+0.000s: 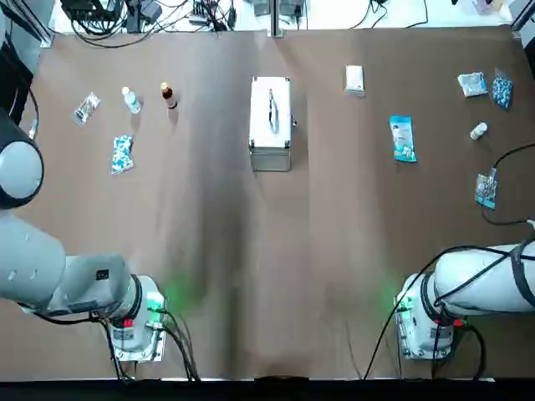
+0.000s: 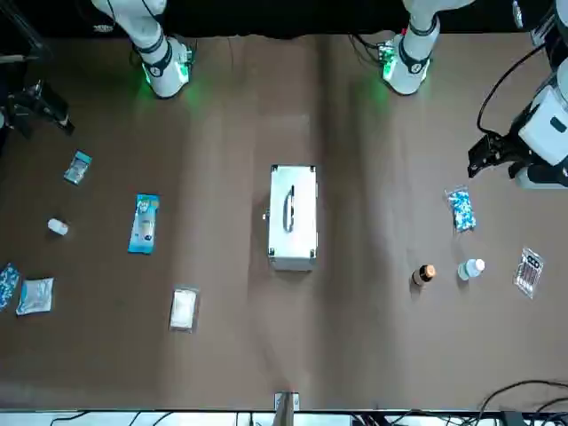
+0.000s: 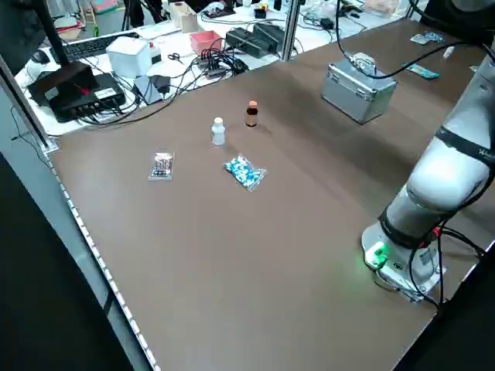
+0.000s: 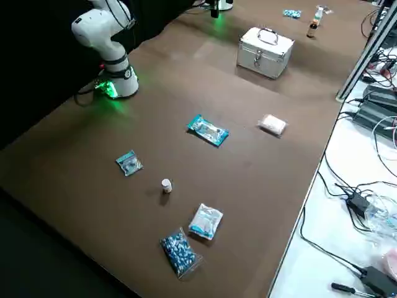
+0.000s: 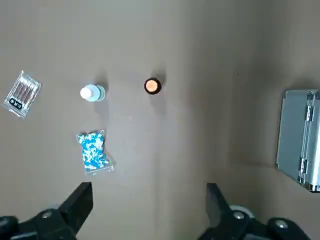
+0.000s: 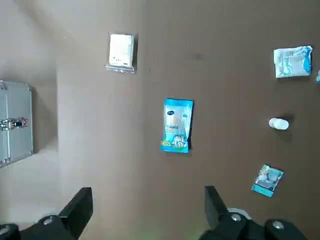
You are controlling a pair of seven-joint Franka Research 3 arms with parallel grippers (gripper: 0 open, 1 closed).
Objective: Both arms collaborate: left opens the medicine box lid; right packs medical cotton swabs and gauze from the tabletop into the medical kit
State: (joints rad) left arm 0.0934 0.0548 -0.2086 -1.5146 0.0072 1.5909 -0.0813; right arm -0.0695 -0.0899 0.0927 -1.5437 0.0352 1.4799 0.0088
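1. My left fingers (image 5: pixel 149 210) hang high over the left part of the bench (image 1: pixel 209 251), spread wide apart with nothing between them
2. My right fingers (image 6: pixel 148 212) hang high over the right part of the bench, also spread wide and holding nothing
3. The silver case (image 1: pixel 270 124) stands in the middle of the bench toward the far edge, its lid (image 1: pixel 271 109) shut flat with the slim handle lying along the top
4. The teal swab packet (image 1: pixel 402 139) lies flat to the right of the case, well apart from it
5. The small white gauze packet (image 1: pixel 354 79) lies farther back, between the case and the teal packet
6. On the left lie a blue-dotted pouch (image 1: pixel 122 154), a clear white-capped bottle (image 1: pixel 131 100), a small brown bottle (image 1: pixel 169 95) and a clear bag (image 1: pixel 85 108)
7. At the far right sit a small white bottle (image 1: pixel 478 131) and a few small crinkly bags (image 1: pixel 473 83)
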